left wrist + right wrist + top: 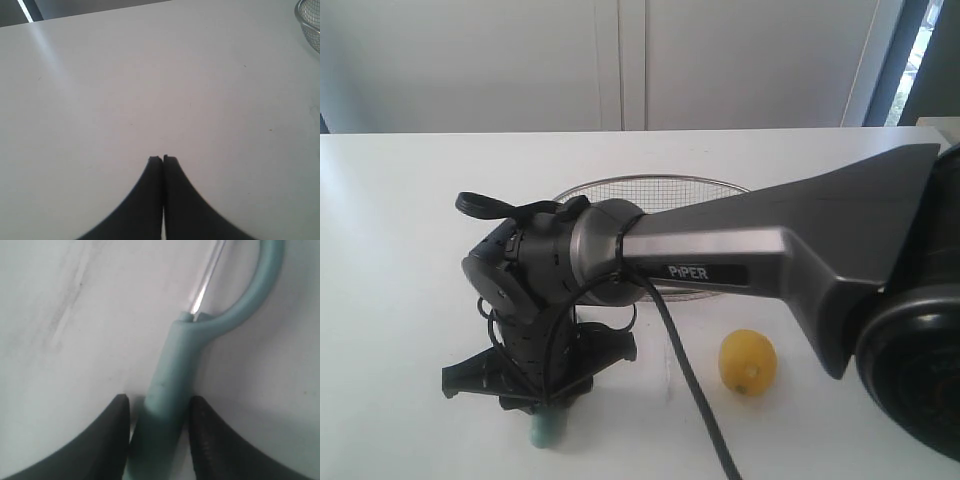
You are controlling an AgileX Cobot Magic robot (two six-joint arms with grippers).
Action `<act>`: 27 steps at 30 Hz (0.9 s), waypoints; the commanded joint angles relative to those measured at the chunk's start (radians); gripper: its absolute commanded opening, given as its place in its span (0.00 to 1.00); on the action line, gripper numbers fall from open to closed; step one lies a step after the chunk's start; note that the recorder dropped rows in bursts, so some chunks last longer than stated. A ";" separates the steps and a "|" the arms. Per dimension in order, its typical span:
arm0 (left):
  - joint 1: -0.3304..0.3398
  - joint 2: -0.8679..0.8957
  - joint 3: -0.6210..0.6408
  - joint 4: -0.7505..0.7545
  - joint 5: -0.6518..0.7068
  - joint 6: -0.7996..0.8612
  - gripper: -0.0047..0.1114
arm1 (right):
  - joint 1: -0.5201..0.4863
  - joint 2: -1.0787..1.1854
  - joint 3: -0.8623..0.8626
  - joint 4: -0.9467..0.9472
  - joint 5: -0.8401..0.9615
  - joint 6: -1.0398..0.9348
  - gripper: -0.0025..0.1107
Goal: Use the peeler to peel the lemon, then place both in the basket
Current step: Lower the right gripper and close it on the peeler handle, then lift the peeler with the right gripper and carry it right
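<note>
White "PiPER" lettering on arm (800,225); right pincer (157,407) straddles peeler (176,355).

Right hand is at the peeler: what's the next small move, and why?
Probably close the right hand on the peeler: its fingers flank the handle, which lies on the table, and a gap shows on one side, so no firm grip yet.

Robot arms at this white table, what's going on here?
The right gripper is down at the table with its jaws straddling the teal handle of the peeler, which lies flat. A sliver of gap shows on one side, so no firm grip yet. The lemon sits unpeeled nearby, outside the basket. The left gripper is shut, holding nothing.
</note>
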 commanded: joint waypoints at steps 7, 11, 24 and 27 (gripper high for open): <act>-0.007 -0.004 0.005 -0.004 -0.005 -0.004 0.04 | -0.004 -0.001 -0.004 -0.002 0.042 0.014 0.18; -0.007 -0.004 0.005 -0.004 -0.005 -0.004 0.04 | -0.004 -0.034 -0.004 -0.002 0.043 -0.021 0.13; -0.007 -0.004 0.005 -0.004 -0.005 -0.004 0.04 | -0.004 -0.242 -0.004 -0.004 0.045 -0.140 0.07; -0.007 -0.004 0.005 -0.004 -0.005 -0.004 0.04 | -0.004 -0.303 -0.004 -0.008 0.079 -0.186 0.07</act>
